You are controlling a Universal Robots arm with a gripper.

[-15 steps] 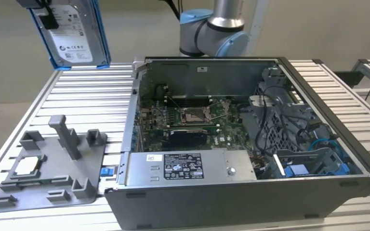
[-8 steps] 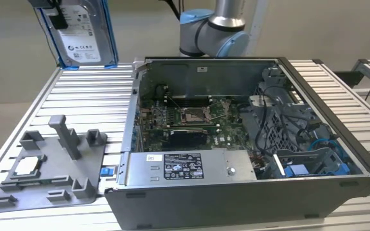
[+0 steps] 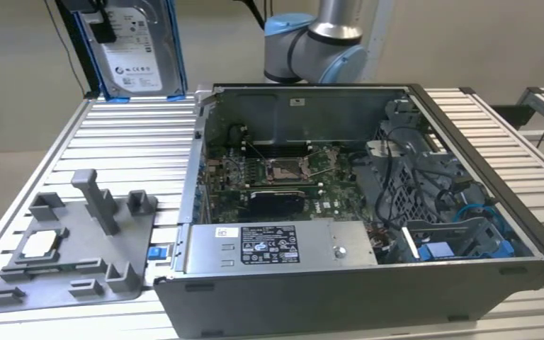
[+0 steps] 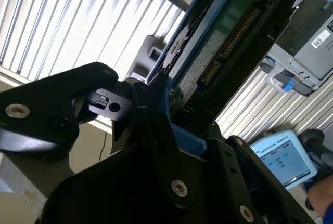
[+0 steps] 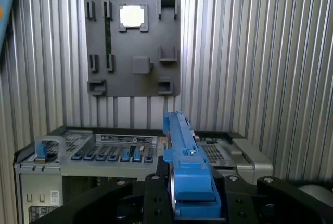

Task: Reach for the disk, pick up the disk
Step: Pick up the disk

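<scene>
- Since the gripper (image 5: 191, 195) has its fingers closed on the blue frame of the disk (image 3: 135, 49), the task's thing is already off the table (image 3: 130, 142); it hangs upright over the far corner, on the exterior view's left.
- In both wrist views the black fingers (image 4: 156, 130) press on the frame's narrow end, one on each side. This is probably so that the plastic takes the force, and not the labelled metal face.
- The disk's label faces the exterior camera, and its long side is nearly vertical. The first wrist view looks down along it to the table, so it seems lifted well clear.
- The open computer case (image 3: 367, 297) lies on the table's right part. Inside it are the motherboard (image 3: 282, 170), a silver box (image 3: 272, 244) by the near wall, and blue cables (image 3: 484, 212).
- The grey holder tray (image 3: 130, 234) sits near the table's near-left corner, with the small white chip (image 3: 40, 244) in one of its pockets.
</scene>
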